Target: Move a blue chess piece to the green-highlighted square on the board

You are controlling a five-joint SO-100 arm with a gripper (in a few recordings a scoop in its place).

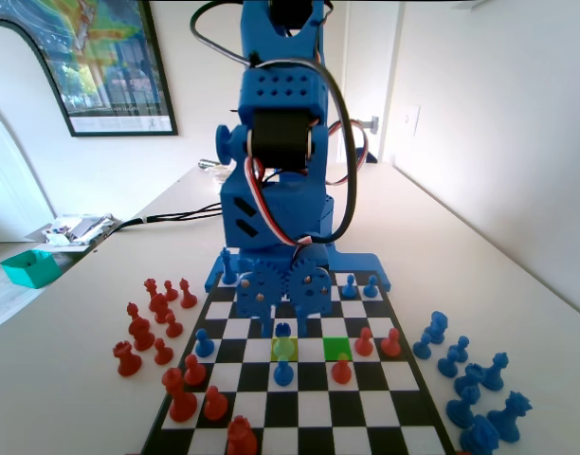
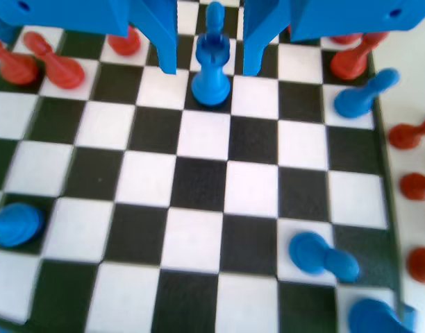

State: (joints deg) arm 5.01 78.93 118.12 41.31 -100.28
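I am holding the claw (image 2: 210, 59) low over the board (image 1: 299, 412) with its jaws spread open, one on each side of the blue chess piece (image 2: 212, 68) but not touching it in the wrist view. In the fixed view that piece (image 1: 283, 331) is standing upright on the yellow-green square (image 1: 284, 348), just under the claw (image 1: 288, 327). The green-highlighted square (image 1: 337, 347) is lying two squares to its right, with a red pawn (image 1: 341, 370) just on its near side.
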